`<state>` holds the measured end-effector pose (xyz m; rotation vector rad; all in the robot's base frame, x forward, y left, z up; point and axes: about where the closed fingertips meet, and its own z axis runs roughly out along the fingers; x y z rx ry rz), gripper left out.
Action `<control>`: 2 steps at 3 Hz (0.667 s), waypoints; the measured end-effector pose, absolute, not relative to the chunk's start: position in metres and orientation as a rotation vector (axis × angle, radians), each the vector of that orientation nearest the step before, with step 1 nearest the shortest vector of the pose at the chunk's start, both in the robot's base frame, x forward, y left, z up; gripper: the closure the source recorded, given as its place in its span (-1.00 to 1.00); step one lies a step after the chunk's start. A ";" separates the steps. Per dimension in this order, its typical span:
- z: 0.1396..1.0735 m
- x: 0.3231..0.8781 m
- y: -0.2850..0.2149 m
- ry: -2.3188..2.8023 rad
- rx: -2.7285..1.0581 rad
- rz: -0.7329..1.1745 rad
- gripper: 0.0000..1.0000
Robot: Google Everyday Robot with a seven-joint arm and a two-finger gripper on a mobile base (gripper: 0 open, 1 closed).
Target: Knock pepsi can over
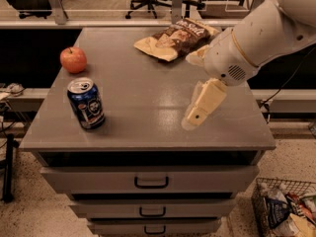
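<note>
The pepsi can [86, 103] is dark blue with a silver top and a round logo. It stands upright near the front left of the grey cabinet top [143, 93]. My gripper [191, 121] hangs from the white arm at the right, pointing down and left well above the cabinet top. It is well to the right of the can and not touching it, and nothing is in it.
A red apple [73, 59] sits behind the can at the left edge. A brown crinkled chip bag [173, 37] lies at the back, next to my arm. Drawers [150, 181] are below, a wire basket [286, 211] stands on the floor at right, and office chairs stand behind.
</note>
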<state>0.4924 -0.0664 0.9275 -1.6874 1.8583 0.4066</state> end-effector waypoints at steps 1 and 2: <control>0.928 0.488 -0.043 1.797 -1.670 0.494 -1.00; 0.931 0.479 0.012 1.655 -1.639 0.657 -1.00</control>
